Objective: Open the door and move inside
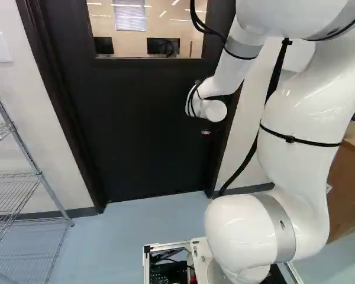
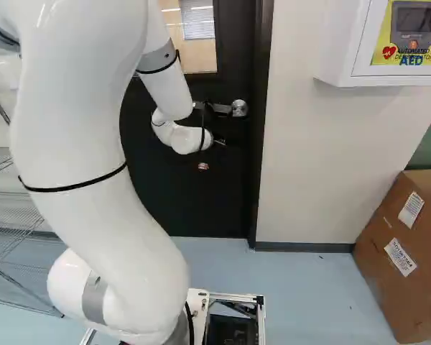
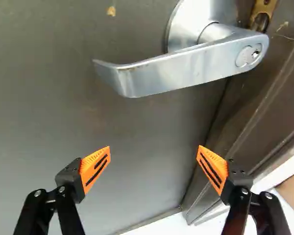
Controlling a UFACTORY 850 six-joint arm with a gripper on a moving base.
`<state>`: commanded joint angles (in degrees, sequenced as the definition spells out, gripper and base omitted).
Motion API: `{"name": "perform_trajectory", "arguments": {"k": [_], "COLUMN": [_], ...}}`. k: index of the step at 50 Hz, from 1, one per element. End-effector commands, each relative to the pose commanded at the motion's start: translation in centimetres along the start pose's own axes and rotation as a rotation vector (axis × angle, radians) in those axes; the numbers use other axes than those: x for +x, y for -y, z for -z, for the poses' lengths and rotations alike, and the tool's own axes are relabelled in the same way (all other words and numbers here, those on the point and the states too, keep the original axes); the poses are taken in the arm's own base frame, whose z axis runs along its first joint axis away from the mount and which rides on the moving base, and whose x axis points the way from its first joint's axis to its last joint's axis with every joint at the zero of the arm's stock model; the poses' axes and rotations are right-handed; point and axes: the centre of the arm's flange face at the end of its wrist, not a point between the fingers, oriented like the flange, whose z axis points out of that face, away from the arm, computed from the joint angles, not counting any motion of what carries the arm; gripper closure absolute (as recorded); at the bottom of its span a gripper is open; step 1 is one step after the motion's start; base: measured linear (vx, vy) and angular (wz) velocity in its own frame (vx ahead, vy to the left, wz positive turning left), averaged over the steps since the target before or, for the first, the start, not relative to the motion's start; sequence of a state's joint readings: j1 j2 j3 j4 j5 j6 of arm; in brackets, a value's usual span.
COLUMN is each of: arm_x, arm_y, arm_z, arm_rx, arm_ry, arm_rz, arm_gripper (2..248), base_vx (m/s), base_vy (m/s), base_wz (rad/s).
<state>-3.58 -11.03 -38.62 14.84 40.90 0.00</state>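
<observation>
Nearest to the camera, at the right of the left base view and at the left of the right base view, see the large white arm (image 1: 302,112), with black straps around it. At its far end, left of the centre of the right base view, note the small dark gripper (image 2: 212,154), close before the black door (image 1: 145,130). In the wrist view, find the two fingers of the gripper (image 3: 154,149) wide apart, with nothing between the orange pads (image 3: 94,168). Ahead of them, see the silver door handle (image 3: 186,68), apart from both fingers. In the right base view, find this same handle just above the end of the arm, almost level. In the upper part of the left base view, see a window (image 1: 148,26) in the door. At the left edge there, note a wire shelf (image 1: 15,177). In the right base view, see a white cabinet (image 2: 345,50) on the wall (image 2: 316,158) at the upper right, and a cardboard box (image 2: 395,266) on the blue floor (image 2: 309,295) at the lower right.
</observation>
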Motion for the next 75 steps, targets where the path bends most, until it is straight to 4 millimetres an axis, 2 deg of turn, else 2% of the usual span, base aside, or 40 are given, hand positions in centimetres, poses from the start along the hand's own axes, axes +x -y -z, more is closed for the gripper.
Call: {"name": "perform_trajectory", "arguments": {"k": [22,42,61,75], "arm_x": [1.0,2.0,2.5,2.5], "arm_y": [-0.1,0.8,2.5,4.2], "arm_z": [-3.5,-7.1,-9.8,-10.3], "arm_rx": [-0.118,-0.124,-0.103,-0.058], "arm_ry": [-0.013,-0.029,-0.042,-0.043], "arm_rz": [-0.146,-0.166,-0.163,-0.127], "arm_gripper": [3,3,3,3], "base_vx": [0.0,0.0,0.0,0.0], "base_vy": [0.0,0.0,0.0,0.0], "base_wz": [0.0,0.0,0.0,0.0]}}
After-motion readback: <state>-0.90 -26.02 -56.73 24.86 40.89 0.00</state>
